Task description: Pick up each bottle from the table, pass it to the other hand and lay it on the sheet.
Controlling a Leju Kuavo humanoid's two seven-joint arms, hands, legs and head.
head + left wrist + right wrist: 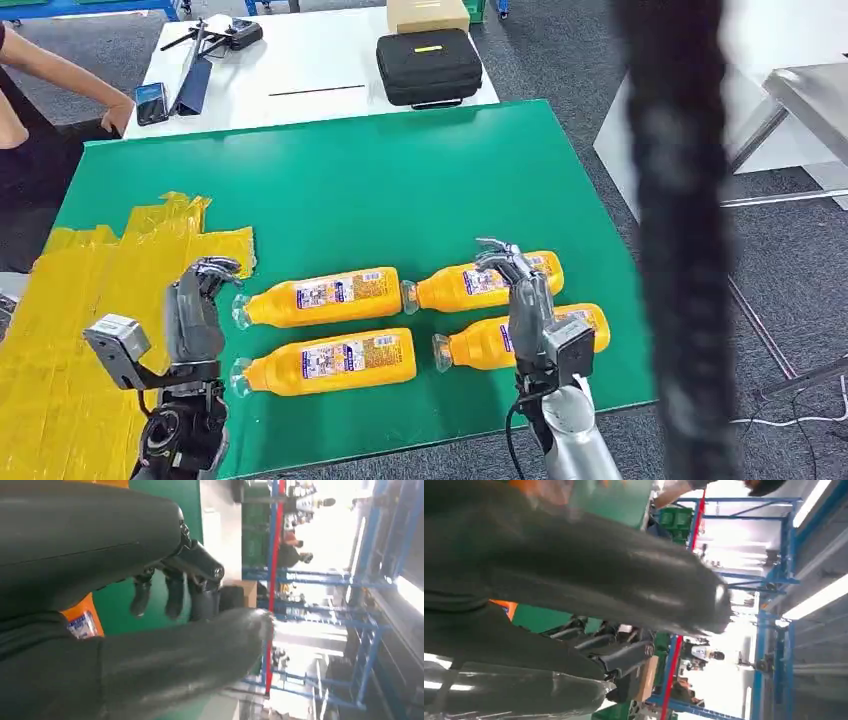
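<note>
While empty, right robot hand [520, 290] above bottles [490, 284]

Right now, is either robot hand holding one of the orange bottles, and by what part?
Nothing is held. The left robot hand and the right robot hand are both raised above the green table with fingers apart; all four bottles lie on it.

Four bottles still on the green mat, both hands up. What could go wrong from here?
1. The four orange bottles lie close in two rows; the right hand sits over the gap between the far right bottle and the near right bottle, so its fingers may nudge one while taking the other.
2. Lying on their sides, nudged bottles could roll.
3. The yellow sheet is wrinkled, so a bottle laid there may settle unevenly.
</note>
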